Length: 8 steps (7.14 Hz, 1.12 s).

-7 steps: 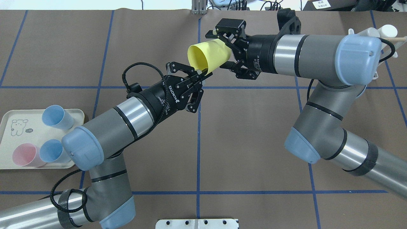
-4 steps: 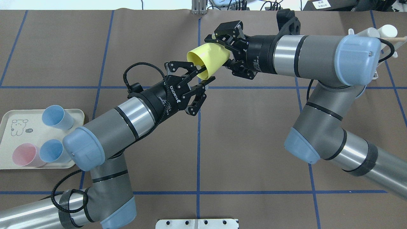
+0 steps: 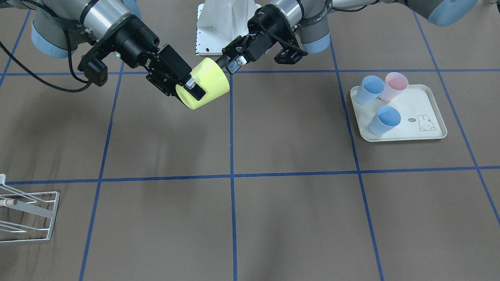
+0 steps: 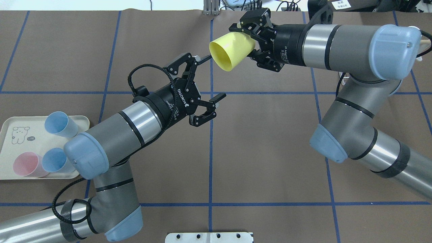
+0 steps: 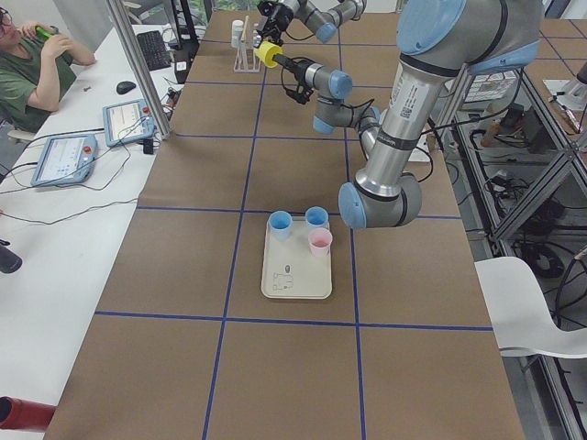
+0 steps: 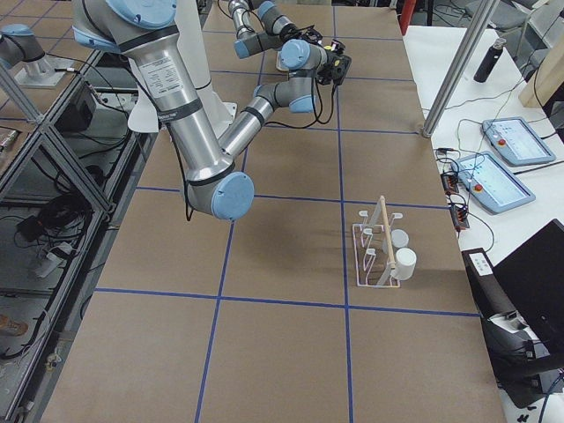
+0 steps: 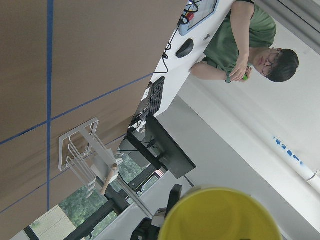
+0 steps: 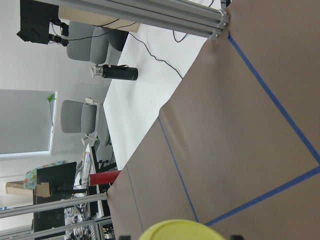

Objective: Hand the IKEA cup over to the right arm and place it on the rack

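The yellow IKEA cup (image 4: pixel 231 50) lies on its side in the air, mouth towards the left arm. It also shows in the front view (image 3: pixel 209 80). My right gripper (image 4: pixel 243 42), black and boxy, is shut on the cup's base end; in the front view (image 3: pixel 191 88) one finger lies across the cup. My left gripper (image 4: pixel 213 77) is wide open and empty, just short of the cup's rim, not touching it. The white wire rack (image 3: pixel 27 212) stands at the table's right end, also in the right side view (image 6: pixel 379 256). The cup shows at the bottom of both wrist views (image 7: pixel 220 215) (image 8: pixel 177 230).
A cream rabbit-printed tray (image 4: pixel 10 148) at the table's left end holds two blue cups (image 4: pixel 62 124) and a pink cup (image 4: pixel 25 164). A white base plate (image 4: pixel 209 237) sits at the near edge. An operator (image 5: pixel 32 69) sits beyond the far side.
My left gripper has opened and let go of the cup's rim. My right gripper has shut on the cup's base and carried it away from the left gripper, farther back and to the right.
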Motion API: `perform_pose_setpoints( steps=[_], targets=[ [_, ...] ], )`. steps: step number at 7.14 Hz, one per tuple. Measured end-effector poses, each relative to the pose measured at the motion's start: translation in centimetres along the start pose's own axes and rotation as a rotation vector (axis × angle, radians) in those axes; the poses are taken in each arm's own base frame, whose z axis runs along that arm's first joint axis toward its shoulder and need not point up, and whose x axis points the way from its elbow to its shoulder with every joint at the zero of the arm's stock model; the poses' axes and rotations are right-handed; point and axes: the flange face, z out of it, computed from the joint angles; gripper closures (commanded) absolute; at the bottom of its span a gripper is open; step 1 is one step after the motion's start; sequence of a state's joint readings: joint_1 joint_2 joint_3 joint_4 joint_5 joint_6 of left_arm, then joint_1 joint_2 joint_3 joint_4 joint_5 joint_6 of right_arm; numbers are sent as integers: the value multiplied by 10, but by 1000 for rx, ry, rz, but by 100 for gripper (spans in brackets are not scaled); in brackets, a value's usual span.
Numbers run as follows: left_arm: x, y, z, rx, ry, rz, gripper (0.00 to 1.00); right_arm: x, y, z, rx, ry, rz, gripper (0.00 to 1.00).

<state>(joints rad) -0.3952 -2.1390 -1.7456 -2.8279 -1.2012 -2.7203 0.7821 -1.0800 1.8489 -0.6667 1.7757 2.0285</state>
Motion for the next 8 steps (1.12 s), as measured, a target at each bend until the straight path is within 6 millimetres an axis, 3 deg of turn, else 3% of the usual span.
perform_pose_setpoints(
  steps=[2,5,6,8],
  targets=[
    [1,-3,0,13,-10,135,0,3,-66,-31,128,23,-79,100],
    [-14,-16,13,137,-164,545,0,14,-167,-80,360,240,-391,100],
    [-17,-19,17,191,-230,668,0,21,-195,-90,446,352,-514,100],
    [-7,-26,22,301,-377,894,0,53,-252,-75,575,598,-719,100]
  ],
)
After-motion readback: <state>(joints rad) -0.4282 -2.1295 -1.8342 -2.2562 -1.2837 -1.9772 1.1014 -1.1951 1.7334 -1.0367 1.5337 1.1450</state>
